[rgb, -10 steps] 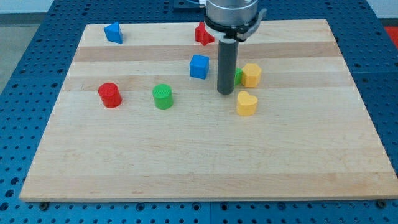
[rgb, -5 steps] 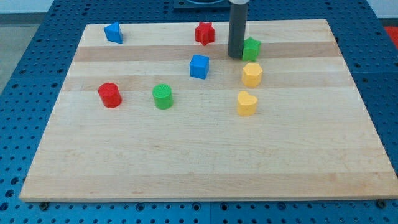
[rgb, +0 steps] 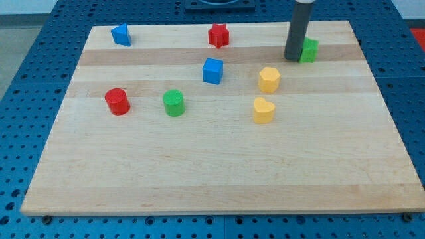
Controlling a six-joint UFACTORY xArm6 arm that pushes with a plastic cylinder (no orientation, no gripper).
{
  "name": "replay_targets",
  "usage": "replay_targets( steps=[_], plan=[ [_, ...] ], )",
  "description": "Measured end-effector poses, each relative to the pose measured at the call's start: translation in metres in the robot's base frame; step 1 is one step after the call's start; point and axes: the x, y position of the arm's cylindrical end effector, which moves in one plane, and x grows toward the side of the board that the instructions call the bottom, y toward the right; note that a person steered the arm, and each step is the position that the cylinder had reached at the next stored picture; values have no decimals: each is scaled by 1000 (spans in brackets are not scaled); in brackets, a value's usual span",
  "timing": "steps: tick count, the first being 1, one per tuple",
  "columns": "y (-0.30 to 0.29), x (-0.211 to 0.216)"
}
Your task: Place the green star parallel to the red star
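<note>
The green star [rgb: 308,50] lies near the view's top right on the wooden board [rgb: 219,166], partly hidden behind my rod. My tip [rgb: 293,58] rests right against the green star's left side. The red star [rgb: 218,35] sits near the top edge, well to the left of the green star and a little higher in the view.
A blue cube [rgb: 212,70] and a yellow hexagon block [rgb: 269,79] lie below the stars. A yellow heart [rgb: 263,110], a green cylinder [rgb: 174,103] and a red cylinder [rgb: 117,101] lie mid-board. A blue block [rgb: 121,34] sits top left.
My tip and the green star have moved together toward the view's right and top, from beside the yellow hexagon to the top right, still a little below the red star's level.
</note>
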Motion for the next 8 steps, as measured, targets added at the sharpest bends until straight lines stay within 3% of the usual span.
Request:
replay_targets(
  steps=[5, 8],
  plan=[
    [57, 28],
    [60, -19]
  ],
)
